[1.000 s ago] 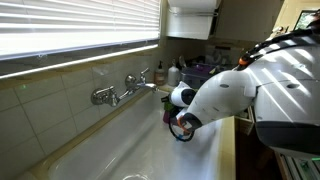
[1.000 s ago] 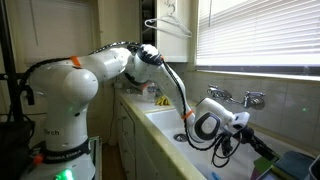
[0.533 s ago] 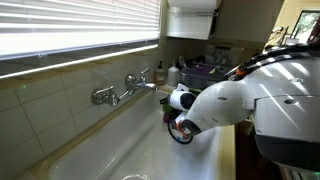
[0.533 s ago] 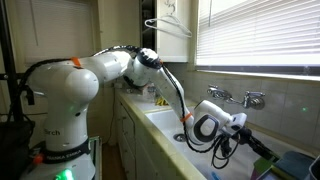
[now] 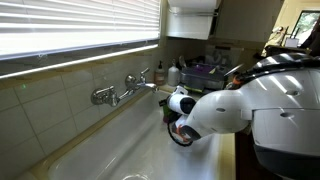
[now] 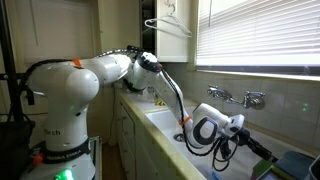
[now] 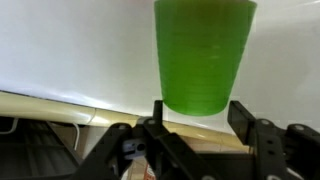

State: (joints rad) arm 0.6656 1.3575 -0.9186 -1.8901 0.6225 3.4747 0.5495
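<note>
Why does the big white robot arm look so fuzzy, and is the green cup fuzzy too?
In an exterior view the arm fills the near corner, soft and out of focus, and the blinds glare with daylight; in the wrist view the green cup is slightly blurry, the fingers below it dark.

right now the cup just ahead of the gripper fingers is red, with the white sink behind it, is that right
Not red: the cup is green, as the wrist view shows. The rest holds: it sits just ahead of the gripper fingers, with the white sink behind it.
</note>
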